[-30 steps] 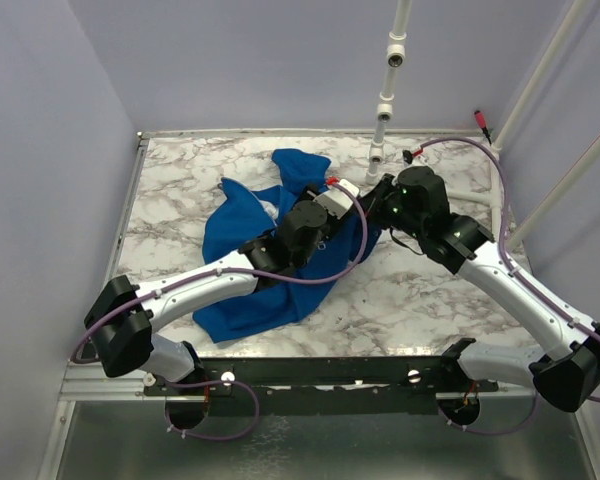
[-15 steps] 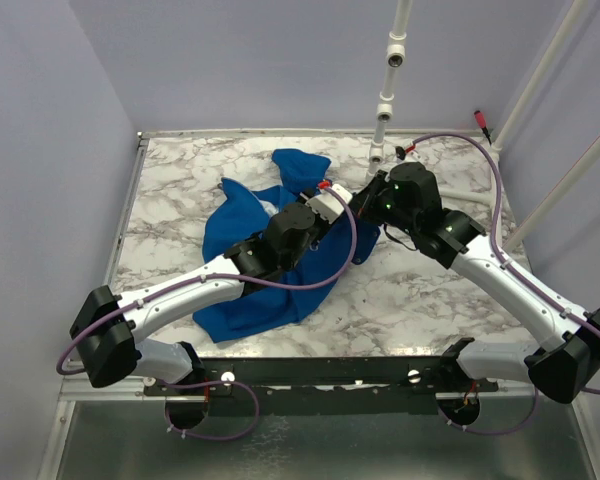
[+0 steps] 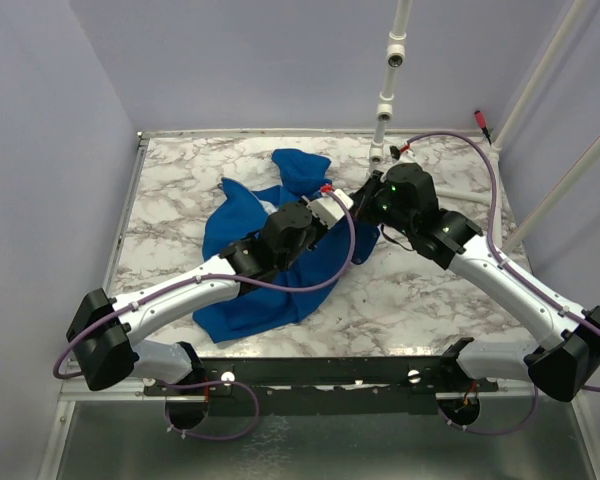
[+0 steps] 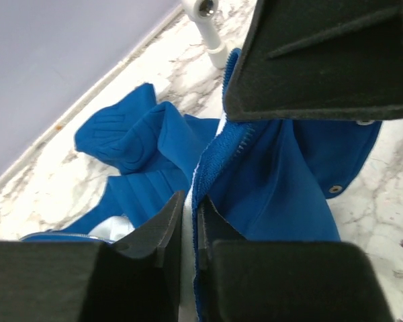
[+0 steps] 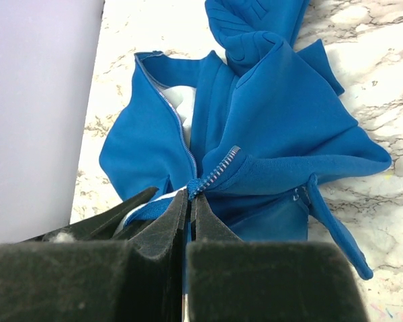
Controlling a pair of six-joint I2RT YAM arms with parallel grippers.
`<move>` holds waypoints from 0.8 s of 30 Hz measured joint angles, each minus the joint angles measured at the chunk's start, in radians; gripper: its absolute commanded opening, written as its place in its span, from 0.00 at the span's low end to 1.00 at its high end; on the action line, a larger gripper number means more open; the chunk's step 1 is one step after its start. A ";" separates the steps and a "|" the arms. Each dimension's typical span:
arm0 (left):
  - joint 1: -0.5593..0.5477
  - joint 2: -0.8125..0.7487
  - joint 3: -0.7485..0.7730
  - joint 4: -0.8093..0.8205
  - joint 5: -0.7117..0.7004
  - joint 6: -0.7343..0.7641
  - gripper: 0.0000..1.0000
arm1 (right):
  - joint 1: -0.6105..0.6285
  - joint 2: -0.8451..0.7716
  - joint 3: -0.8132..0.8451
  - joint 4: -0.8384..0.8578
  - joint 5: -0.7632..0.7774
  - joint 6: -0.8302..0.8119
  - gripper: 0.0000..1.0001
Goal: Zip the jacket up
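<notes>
The royal-blue jacket [image 3: 250, 250] lies crumpled on the marble table [image 3: 180, 180], its front partly open with pale lining showing. In the left wrist view my left gripper [image 4: 190, 209] is shut on the jacket's front edge [image 4: 208, 161], blue cloth and white lining pinched between the pads. In the right wrist view my right gripper [image 5: 190, 196] is shut on the jacket's zipper edge, right at the foot of the zipper teeth [image 5: 215, 173]. In the top view the left gripper [image 3: 332, 212] and the right gripper [image 3: 365, 205] meet close together at the jacket's right side.
A white pipe post [image 3: 384, 100] rises from the table's back edge just behind the grippers. A purple cable [image 3: 350, 250] loops over the jacket. Walls close in the left and back sides. The table's metal front rail [image 3: 310, 370] carries both arm bases.
Both arms have barely moved, the right wrist closing in on the left gripper. The jacket's right edge has bunched between them. The left gripper has closed; the right grip is unchanged.
</notes>
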 measured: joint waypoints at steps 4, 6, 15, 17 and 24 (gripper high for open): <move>0.039 -0.010 0.005 -0.037 0.100 -0.065 0.08 | 0.002 -0.006 -0.016 0.029 0.000 -0.029 0.01; 0.070 -0.013 0.016 -0.061 0.169 -0.108 0.05 | 0.005 -0.010 -0.030 0.046 0.000 -0.051 0.01; 0.143 -0.039 0.046 -0.132 0.381 -0.216 0.00 | 0.009 -0.042 -0.077 0.133 -0.026 -0.160 0.01; 0.147 -0.047 0.050 -0.147 0.418 -0.227 0.01 | 0.011 -0.059 -0.090 0.146 -0.035 -0.187 0.01; 0.150 -0.084 0.056 -0.180 0.492 -0.257 0.17 | 0.010 -0.124 -0.134 0.163 -0.052 -0.243 0.01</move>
